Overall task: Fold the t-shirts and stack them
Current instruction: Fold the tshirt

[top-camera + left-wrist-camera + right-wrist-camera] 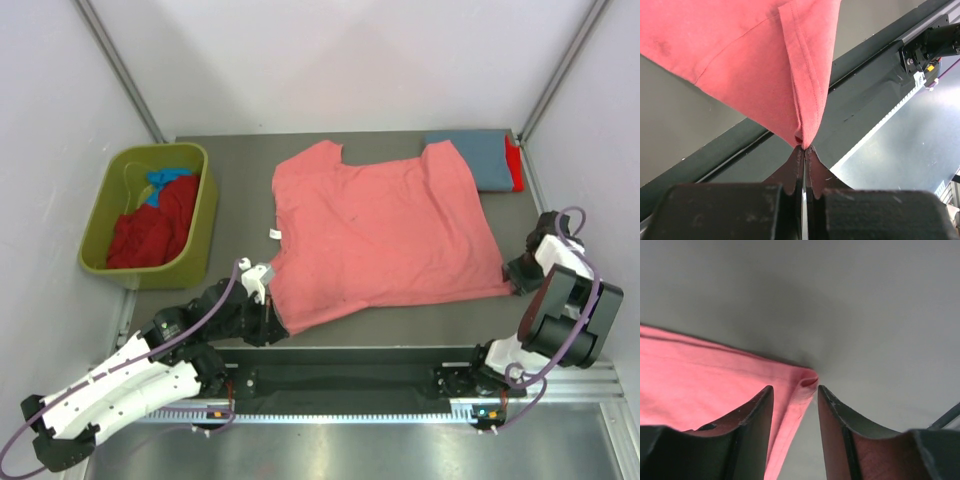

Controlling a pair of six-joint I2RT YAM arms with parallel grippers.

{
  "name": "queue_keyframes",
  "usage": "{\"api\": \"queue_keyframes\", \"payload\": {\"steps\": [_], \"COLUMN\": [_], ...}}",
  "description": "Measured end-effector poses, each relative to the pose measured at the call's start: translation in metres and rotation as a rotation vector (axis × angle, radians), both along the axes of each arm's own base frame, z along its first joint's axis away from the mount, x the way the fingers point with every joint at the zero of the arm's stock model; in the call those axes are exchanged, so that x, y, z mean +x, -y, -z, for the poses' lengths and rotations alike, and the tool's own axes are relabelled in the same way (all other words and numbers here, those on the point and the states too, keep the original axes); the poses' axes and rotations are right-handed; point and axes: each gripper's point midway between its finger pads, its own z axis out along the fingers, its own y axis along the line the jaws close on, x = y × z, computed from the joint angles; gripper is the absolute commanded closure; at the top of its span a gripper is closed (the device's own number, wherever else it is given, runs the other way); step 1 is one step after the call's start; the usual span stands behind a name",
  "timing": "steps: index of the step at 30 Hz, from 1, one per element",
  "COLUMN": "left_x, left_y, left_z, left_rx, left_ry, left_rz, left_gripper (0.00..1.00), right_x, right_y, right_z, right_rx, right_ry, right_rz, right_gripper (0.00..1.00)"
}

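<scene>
1. Olive-green bin (204, 235), far left of the table: a dark red t-shirt (150, 232) and a bright blue t-shirt (165, 180) are heaped inside, unfolded. I count both as work left.
2. Left fingers (804, 152): pressed together, pinching the near-left hem corner of item 3.
3. Salmon-pink t-shirt (385, 230): spread flat mid-table with the collar toward the far side. No fold is made yet, so I judge its folding to be just starting.
4. Right fingers (521, 272): spread, one each side of the shirt's near-right corner, not gripping it.
5. Far-right corner: a grey-blue t-shirt (478, 160) lies folded, with a red t-shirt (514, 165) showing at its right edge. This reads as the stack begun.
6. Table (240, 165): dark grey and matte.
7. Room: plain white walls (330, 60) and slanted metal rails (120, 65).
</scene>
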Motion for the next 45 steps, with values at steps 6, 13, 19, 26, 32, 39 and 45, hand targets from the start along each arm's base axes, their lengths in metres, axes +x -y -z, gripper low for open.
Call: {"api": "queue_keyframes", "payload": {"steps": [6, 13, 19, 26, 32, 39, 45], "left_x": [0.000, 0.000, 0.001, 0.012, 0.013, 0.009, 0.000], "left_y": [0.000, 0.000, -0.001, -0.004, -0.021, -0.044, -0.040], "left_z": [0.000, 0.004, 0.007, 0.005, 0.014, -0.008, -0.007], "left_rx": [0.000, 0.019, 0.077, 0.137, 0.240, 0.243, 0.223], "left_ry": [0.000, -0.014, -0.048, -0.039, -0.068, -0.052, -0.081], "left_rz": [0.001, 0.000, -0.007, -0.051, -0.102, -0.189, -0.148], "left_gripper": [1.00, 1.00, 1.00, 1.00, 1.00, 1.00, 1.00], "right_x": [-0.011, -0.016, -0.023, -0.030, -0.041, -0.064, -0.064], "right_y": [0.002, 0.015, 0.030, 0.026, 0.012, -0.003, -0.014], "right_z": [0.016, 0.006, -0.032, -0.031, -0.003, 0.006, 0.001], "right_rx": [-0.009, -0.098, -0.231, -0.243, -0.176, -0.155, -0.127], "right_ry": [-0.060, -0.057, 0.014, 0.034, -0.005, 0.000, 0.074], "right_rz": [0.013, 0.039, 0.061, 0.044, 0.026, 0.065, 0.069], "right_gripper": [0.98, 1.00, 1.00, 0.97, 1.00, 1.00, 0.87]}}
